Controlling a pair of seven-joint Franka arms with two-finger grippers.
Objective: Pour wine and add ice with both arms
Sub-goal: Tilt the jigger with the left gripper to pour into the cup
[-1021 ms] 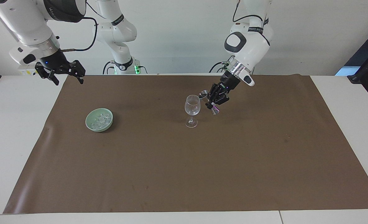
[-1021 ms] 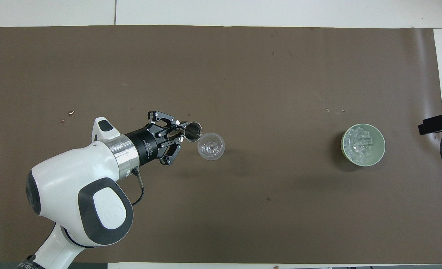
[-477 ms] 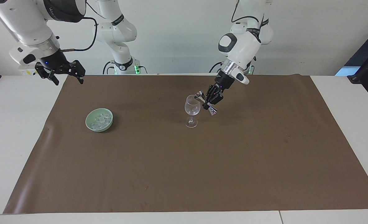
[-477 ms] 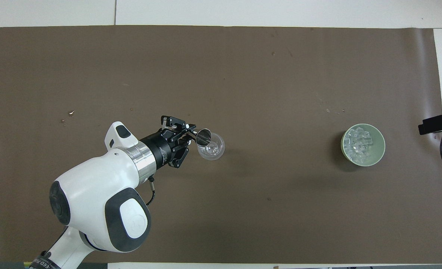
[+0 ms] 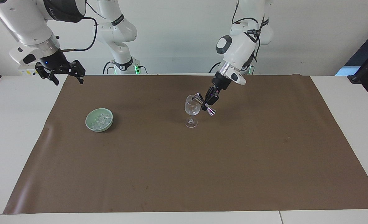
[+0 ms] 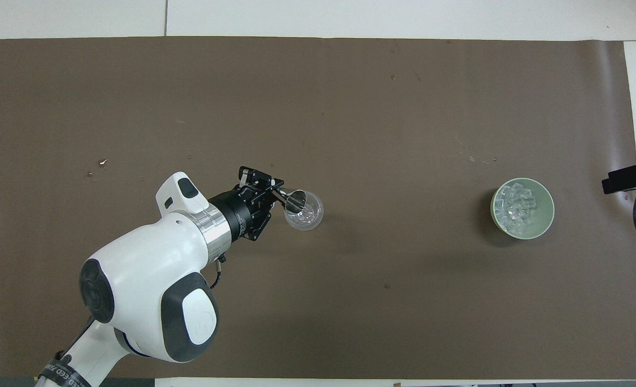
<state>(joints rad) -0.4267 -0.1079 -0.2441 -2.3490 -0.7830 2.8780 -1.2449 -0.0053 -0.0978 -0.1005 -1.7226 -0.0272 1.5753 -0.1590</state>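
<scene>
Brown paper (image 5: 184, 168) over white table (image 5: 16, 124), pale wall; left gripper (image 5: 206, 102) pinching jigger (image 5: 199, 99), right gripper (image 5: 66, 74) spread.

Bare brown mat (image 5: 202, 168) all round the wine glass (image 5: 192, 109), except the left gripper (image 5: 206, 102) with tilted jigger (image 5: 204, 104) crowding its rim.

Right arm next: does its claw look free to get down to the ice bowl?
Probably yes. The right claw hangs open, holding nothing, and nothing stands between it and the green bowl of ice.
</scene>
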